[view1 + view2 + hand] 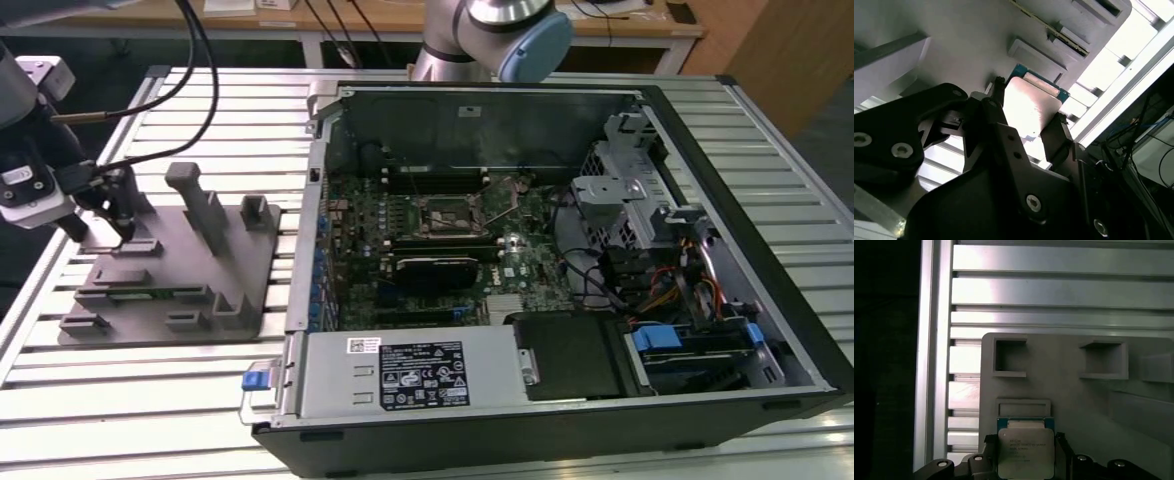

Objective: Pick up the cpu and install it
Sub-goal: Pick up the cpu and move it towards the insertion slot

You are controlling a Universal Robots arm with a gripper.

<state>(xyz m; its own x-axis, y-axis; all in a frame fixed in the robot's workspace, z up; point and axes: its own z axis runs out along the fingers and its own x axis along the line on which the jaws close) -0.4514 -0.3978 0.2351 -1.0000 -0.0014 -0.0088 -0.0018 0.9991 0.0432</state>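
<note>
Gripper clenched on cpu. Black fingers press two opposite edges; silvery top plate faces first wrist view. Cpu at far-left part of grey tray, on exterior view's left; whether lifted clear of tray, cannot tell. Tray rests on slatted metal table. Open computer case just beside tray, on exterior view's right, motherboard exposed inside.

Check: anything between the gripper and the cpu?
Nothing. In both wrist views the gripper is shut on the cpu, with its fingers against opposite edges, at the grey tray.
</note>
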